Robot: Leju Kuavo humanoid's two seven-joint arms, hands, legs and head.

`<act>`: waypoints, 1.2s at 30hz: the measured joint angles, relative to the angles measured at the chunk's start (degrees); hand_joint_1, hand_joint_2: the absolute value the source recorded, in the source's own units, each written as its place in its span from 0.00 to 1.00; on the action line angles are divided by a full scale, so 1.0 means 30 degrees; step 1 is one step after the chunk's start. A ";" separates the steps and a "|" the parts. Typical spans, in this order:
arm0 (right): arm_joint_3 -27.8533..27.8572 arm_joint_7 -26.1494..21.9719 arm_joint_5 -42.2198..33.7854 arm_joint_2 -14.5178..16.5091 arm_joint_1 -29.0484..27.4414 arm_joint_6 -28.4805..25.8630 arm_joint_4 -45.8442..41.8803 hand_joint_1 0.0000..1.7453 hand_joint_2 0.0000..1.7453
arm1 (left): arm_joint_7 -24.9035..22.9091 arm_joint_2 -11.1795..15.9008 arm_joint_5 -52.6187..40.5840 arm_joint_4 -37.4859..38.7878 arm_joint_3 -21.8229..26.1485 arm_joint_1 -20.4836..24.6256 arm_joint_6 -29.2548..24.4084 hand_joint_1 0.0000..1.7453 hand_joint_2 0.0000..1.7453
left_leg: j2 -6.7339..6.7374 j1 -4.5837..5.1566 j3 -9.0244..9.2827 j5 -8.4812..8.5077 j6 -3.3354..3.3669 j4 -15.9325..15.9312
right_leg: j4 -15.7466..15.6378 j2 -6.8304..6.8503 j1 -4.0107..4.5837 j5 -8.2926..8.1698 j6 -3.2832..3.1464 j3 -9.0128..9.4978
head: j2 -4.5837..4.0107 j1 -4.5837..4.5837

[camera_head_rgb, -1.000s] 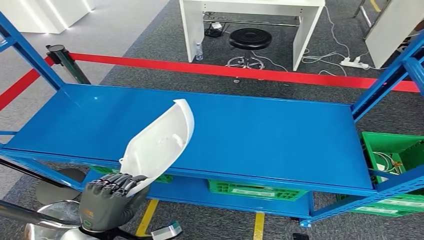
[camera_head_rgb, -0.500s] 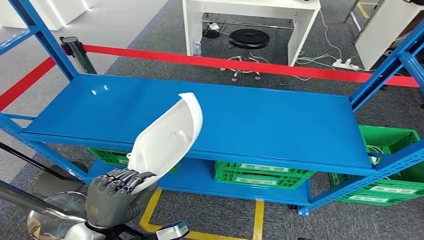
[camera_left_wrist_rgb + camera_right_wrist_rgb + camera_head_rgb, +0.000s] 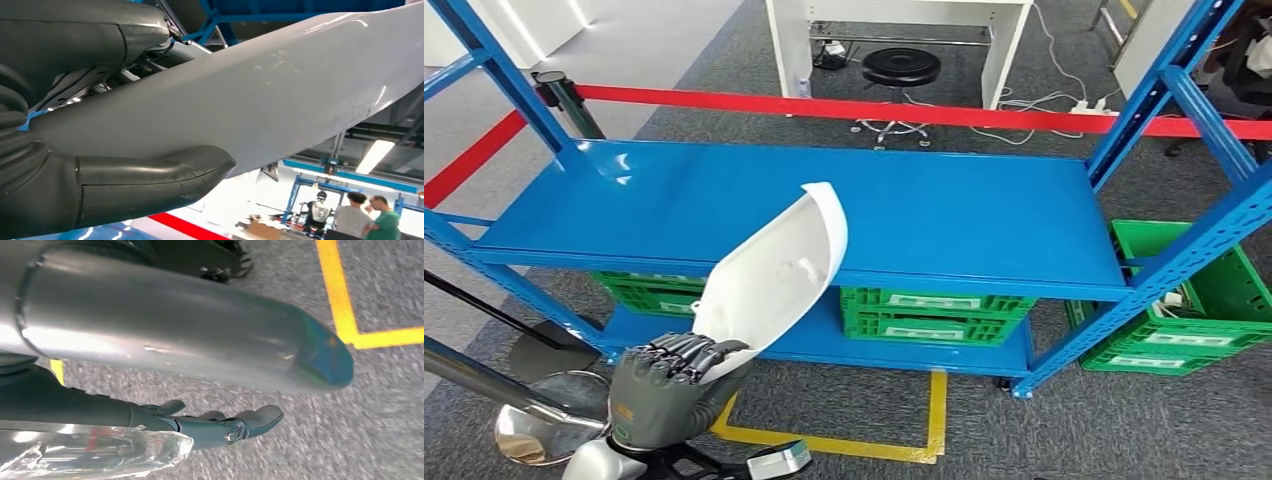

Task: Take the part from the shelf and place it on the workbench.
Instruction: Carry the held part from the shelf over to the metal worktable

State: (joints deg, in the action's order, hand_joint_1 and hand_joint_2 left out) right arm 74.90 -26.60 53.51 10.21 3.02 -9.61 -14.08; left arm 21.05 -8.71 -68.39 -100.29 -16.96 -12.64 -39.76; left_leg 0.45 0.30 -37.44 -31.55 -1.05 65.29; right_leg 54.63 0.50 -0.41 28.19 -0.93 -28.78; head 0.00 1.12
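Observation:
The part is a long, curved white shell. My left hand grips its lower end and holds it tilted up in front of the blue shelf, whose top board is bare. Close up in the left wrist view, the part lies across my hand, with the thick thumb pressed under it. My right hand hangs over the grey carpet, fingers loosely extended and holding nothing.
Green crates sit on the shelf's lower board, and another stands on the floor at its right. Red barrier tape runs behind the shelf, with a black stool beyond it. Yellow floor lines mark the carpet.
The whole picture has shifted: the camera has drawn back from the shelf, so more floor and the lower crates show. The part stays in my left hand.

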 joint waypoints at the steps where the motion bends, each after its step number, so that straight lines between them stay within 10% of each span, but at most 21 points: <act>1: 0.0031 0.0000 0.0000 0.0000 -0.0005 0.0002 0.0000 0.00 0.00 | 0.0000 0.0002 0.0000 0.0024 0.0000 0.0004 0.0000 1.00 1.00 | -0.0002 -0.0074 -0.0245 -0.0718 -0.0090 0.1236 | 0.0024 -0.0002 -0.0002 -0.0232 0.0007 -0.0247 | 0.0000 -0.0016; 4: 0.0098 0.0000 0.0000 0.0000 -0.0015 0.0004 0.0000 0.00 0.00 | 0.0000 0.0002 0.0000 0.0080 -0.0002 0.0014 0.0000 1.00 1.00 | -0.0002 -0.0263 0.0435 -0.0242 -0.0251 0.2041 | 0.0228 -0.0021 -0.0049 -0.0859 0.0172 -0.1079 | 0.0000 -0.0013; 7: 0.0117 0.0000 -0.0004 0.0014 -0.0007 0.0004 -0.0005 0.00 0.00 | 0.0000 -0.0003 0.0002 0.0100 -0.0016 0.0091 -0.0004 1.00 1.00 | -0.0109 -0.0352 0.3215 0.0589 -0.0221 -0.1762 | 0.0622 -0.0083 -0.0081 -0.1275 0.0489 -0.1859 | 0.0000 -0.0007; 9: 0.0118 -0.0004 -0.0007 0.0031 -0.0002 0.0000 -0.0013 0.00 0.00 | 0.0005 -0.0009 0.0005 0.0111 -0.0033 0.0156 -0.0011 1.00 1.00 | -0.0205 -0.0272 0.3912 0.0292 -0.0030 -0.3130 | 0.0752 -0.0099 -0.0075 -0.1566 0.0740 -0.2115 | 0.0000 0.0009; 12: 0.0157 -0.0020 -0.0035 0.0044 -0.0045 -0.0007 -0.0016 0.00 0.00 | 0.0035 -0.0031 0.0098 0.0171 -0.0062 0.0253 -0.0013 1.00 1.00 | -0.0117 -0.0201 0.3437 0.0701 0.0543 -0.3262 | 0.0832 -0.0113 -0.0182 -0.1681 0.1075 -0.2413 | 0.0000 -0.0004; 17: 0.0264 -0.0042 -0.0111 0.0058 -0.0052 -0.0067 -0.0022 0.00 0.00 | 0.0107 -0.0067 0.0366 0.0403 -0.0273 0.0582 0.0033 1.00 1.00 | 0.0022 -0.0092 0.1915 0.1965 0.0989 -0.3288 | 0.5583 -0.0139 -0.0211 0.2198 0.1269 -0.3667 | 0.0000 0.0164; 20: 0.0286 -0.0027 -0.0140 0.0058 -0.0038 -0.0104 -0.0027 0.00 0.00 | 0.0109 -0.0062 0.0530 0.0634 -0.0313 0.0767 0.0087 1.00 1.00 | 0.0054 0.0089 0.0982 0.2703 0.0975 -0.3243 | 0.5424 -0.0135 -0.0146 0.1208 0.1059 -0.2271 | 0.0000 0.0179; 23: 0.0326 -0.0031 -0.0215 0.0064 0.0079 -0.0113 -0.0047 0.00 0.00 | 0.0109 -0.0067 0.0698 0.0798 -0.0319 0.1046 0.0211 1.00 1.00 | 0.0054 0.0219 0.0468 0.3349 0.0829 -0.3159 | 0.1190 -0.0117 0.0075 0.1058 0.0689 0.0979 | 0.0000 0.0184; 25: 0.0370 -0.0053 -0.0275 0.0095 0.0146 -0.0109 -0.0058 0.00 0.00 | 0.0109 -0.0075 0.0767 0.0893 -0.0326 0.1238 0.0290 1.00 1.00 | 0.0097 0.0225 0.0314 0.3762 0.0639 -0.3146 | -0.0221 -0.0130 0.0198 0.1406 0.0553 0.1727 | 0.0000 0.0211; 28: 0.0454 -0.0060 -0.0341 0.0170 0.0116 -0.0106 -0.0060 0.00 0.00 | 0.0109 -0.0073 0.0814 0.1064 -0.0324 0.1357 0.0353 1.00 1.00 | 0.0051 0.0108 0.0004 0.3256 0.0272 -0.2725 | -0.0233 -0.0068 0.0159 0.0878 0.0166 0.1162 | -0.0002 0.0198; 32: 0.0577 -0.0060 -0.0372 0.0211 0.0102 -0.0084 -0.0066 0.00 0.00 | 0.0109 -0.0044 0.0854 0.1290 -0.0306 0.1418 0.0364 1.00 1.00 | -0.0011 -0.0068 -0.0893 -0.0315 -0.0127 0.1606 | -0.0166 0.0003 0.0135 -0.0105 -0.0061 0.0073 | 0.0000 0.0086; 34: 0.0592 -0.0064 -0.0373 0.0211 0.0104 -0.0076 -0.0066 0.00 0.00 | 0.0109 -0.0024 0.0863 0.1395 -0.0306 0.1452 0.0366 1.00 1.00 | -0.0012 -0.0125 -0.0475 -0.0068 -0.0171 0.2497 | 0.0021 0.0004 0.0133 -0.0546 0.0004 -0.0564 | 0.0000 0.0086; 36: 0.0597 -0.0073 -0.0377 0.0220 0.0109 -0.0076 -0.0066 0.00 0.00 | 0.0111 -0.0011 0.0876 0.1465 -0.0306 0.1526 0.0375 1.00 1.00 | -0.0024 -0.0153 0.1215 0.0848 -0.0082 0.0738 | 0.0293 -0.0007 0.0130 -0.0885 0.0117 -0.1243 | 0.0000 0.0082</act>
State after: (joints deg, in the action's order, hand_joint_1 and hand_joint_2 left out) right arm 76.69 -26.82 52.37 10.87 3.35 -9.84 -14.27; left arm 21.38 -8.74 -65.76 -95.90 -17.88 -8.06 -38.63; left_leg 0.38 -0.16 -33.79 -29.01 -1.30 67.51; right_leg 55.51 0.48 -0.02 25.54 -0.58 -32.51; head 0.00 1.37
